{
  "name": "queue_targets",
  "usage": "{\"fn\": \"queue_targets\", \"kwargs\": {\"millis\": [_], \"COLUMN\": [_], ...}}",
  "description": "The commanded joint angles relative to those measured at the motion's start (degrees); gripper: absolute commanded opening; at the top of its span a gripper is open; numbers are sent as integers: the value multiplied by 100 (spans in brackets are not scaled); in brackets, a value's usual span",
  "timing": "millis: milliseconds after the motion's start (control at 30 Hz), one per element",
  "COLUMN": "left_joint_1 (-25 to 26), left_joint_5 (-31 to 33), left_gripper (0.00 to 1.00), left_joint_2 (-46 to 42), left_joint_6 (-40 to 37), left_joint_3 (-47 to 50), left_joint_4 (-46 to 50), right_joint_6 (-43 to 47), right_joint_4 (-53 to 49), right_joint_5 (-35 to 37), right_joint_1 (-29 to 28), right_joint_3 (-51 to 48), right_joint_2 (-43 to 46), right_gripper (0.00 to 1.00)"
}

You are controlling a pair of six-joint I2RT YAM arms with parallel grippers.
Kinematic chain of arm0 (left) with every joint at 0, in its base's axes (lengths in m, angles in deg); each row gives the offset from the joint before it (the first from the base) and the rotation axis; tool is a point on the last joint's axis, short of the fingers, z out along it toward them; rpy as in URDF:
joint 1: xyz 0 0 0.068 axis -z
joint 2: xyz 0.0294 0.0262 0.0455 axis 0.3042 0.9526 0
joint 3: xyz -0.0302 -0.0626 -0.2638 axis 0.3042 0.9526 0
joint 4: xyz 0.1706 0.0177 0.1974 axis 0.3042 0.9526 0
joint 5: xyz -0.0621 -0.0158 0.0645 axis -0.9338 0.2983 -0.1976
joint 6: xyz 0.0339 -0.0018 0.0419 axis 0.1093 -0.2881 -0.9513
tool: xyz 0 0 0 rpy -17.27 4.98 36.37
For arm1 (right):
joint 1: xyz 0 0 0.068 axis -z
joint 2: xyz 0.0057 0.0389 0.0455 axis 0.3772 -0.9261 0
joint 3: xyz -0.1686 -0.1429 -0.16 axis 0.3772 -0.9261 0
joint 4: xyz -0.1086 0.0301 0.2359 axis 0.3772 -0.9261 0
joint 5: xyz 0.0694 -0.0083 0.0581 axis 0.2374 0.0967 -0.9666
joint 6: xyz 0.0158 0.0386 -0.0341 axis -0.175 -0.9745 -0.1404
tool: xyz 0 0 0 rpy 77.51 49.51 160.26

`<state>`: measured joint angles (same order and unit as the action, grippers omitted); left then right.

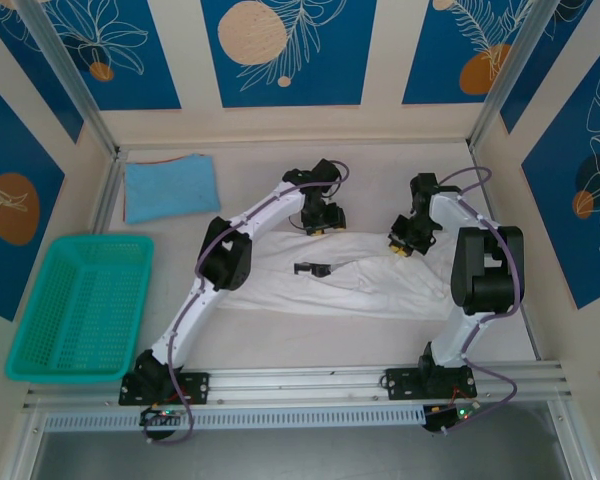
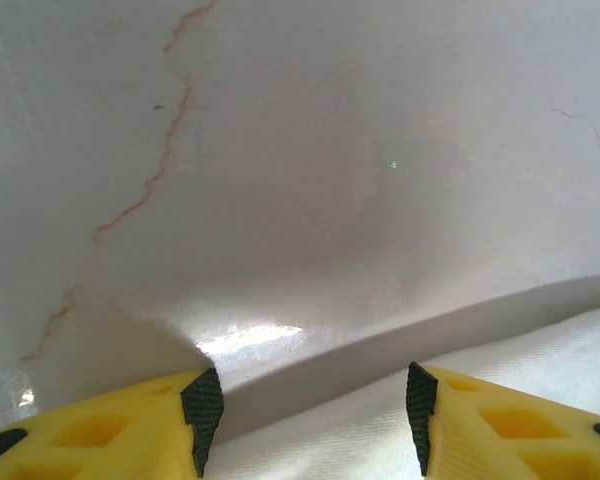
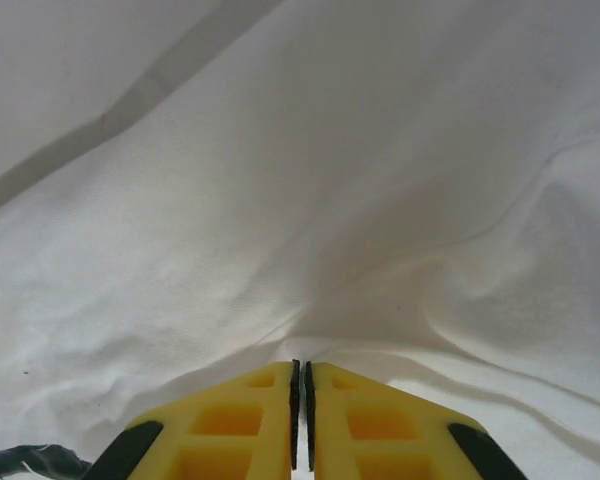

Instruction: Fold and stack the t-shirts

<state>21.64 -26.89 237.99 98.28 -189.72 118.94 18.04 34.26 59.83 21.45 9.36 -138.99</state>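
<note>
The white shirt (image 1: pixel 370 290) lies long-ways across the counter (image 1: pixel 280 345). The right jaws are closed, pinching its cloth at their tips; the left jaws stand half open, empty, its edge between them.

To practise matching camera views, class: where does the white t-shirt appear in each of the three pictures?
Top external: white t-shirt spread across the middle of the table.
Left wrist: white t-shirt at lower right, its edge running diagonally.
Right wrist: white t-shirt from upper right to the bottom, bare table at upper left.
Shared landmark: its straight edge against the bare table.
</note>
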Motion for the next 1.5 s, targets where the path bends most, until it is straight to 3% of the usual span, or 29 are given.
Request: {"fn": "queue_targets", "kwargs": {"millis": [0, 167, 500, 667, 933, 1100, 1300, 1467], "left_joint_1": [-55, -59, -55, -56, -76, -156, -244, -312], "left_joint_5": [620, 766, 1114, 1246, 1411, 1484, 1859, 1996], "left_gripper": [56, 56, 57, 58, 63, 69, 70, 70], "left_joint_2": [118, 107, 71, 33, -182, -504, -1071, -1835], "left_joint_6": [-139, -245, -543, -771, -1085, -1158, -1254, -1353], "left_joint_3": [237, 287, 375, 377, 370, 323, 446, 1437], "left_joint_4": [679, 721, 722, 705, 731, 788, 986, 767], "right_joint_6": [-4, -80, -418, -695, -861, -1102, -1146, -1333], "right_joint_4": [-225, -467, -860, -826, -955, -938, -677, -69], "right_joint_5": [-63, -224, -879, -1285, -1796, -1707, -731, -264], "right_joint_1": [-108, -290, -748, -912, -911, -443, 527, 1320], "right_joint_3": [-178, -499, -1125, -1459, -1452, -1157, -1324, -1391], "right_joint_2": [257, 688, 1225, 1246, 1561, 2220, 2182, 1791], "right_gripper": [9, 1, 0, 10, 40, 46, 34, 32]}}
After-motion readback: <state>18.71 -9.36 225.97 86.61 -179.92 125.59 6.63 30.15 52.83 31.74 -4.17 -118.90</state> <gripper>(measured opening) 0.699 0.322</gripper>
